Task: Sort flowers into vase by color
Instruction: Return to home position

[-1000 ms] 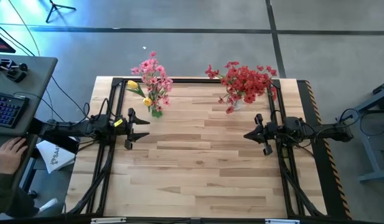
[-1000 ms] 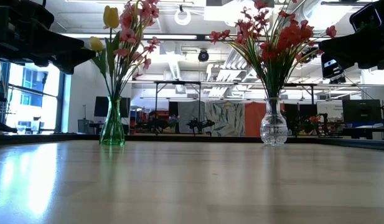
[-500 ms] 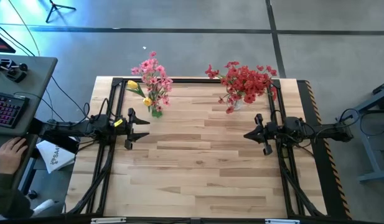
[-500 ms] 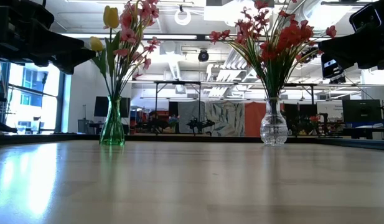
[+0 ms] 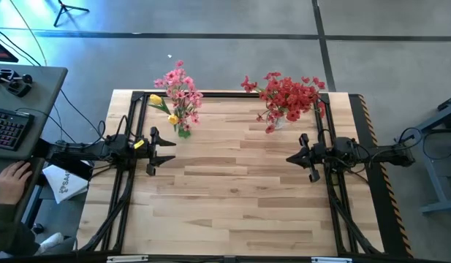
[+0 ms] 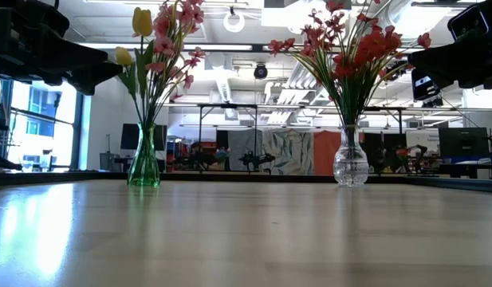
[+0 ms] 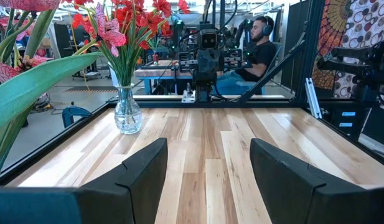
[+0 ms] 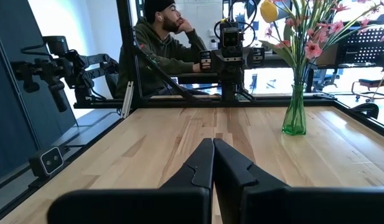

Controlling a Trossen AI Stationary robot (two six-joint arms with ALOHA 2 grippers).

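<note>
The sorting looked finished, so what mattered was clearance: neither bouquet lay between any jaws or in line with them. The left gripper (image 5: 170, 151) hung over the pale wooden bench (image 5: 240, 204) with its jaws apart and empty, aimed across at the right gripper (image 5: 291, 158), whose jaws were pressed together on nothing. The slim green glass vase (image 5: 183, 131) of pink and yellow flowers (image 5: 177, 89) stood upright near the left jaws, off toward the bench's far edge and nearer that arm. The round transparent glass vase (image 5: 278, 121) of red flowers (image 5: 291, 95) stood likewise to the far side of the right jaws. With the stems' long axes vertical, any retreat probably needed only to draw away from them.
</note>
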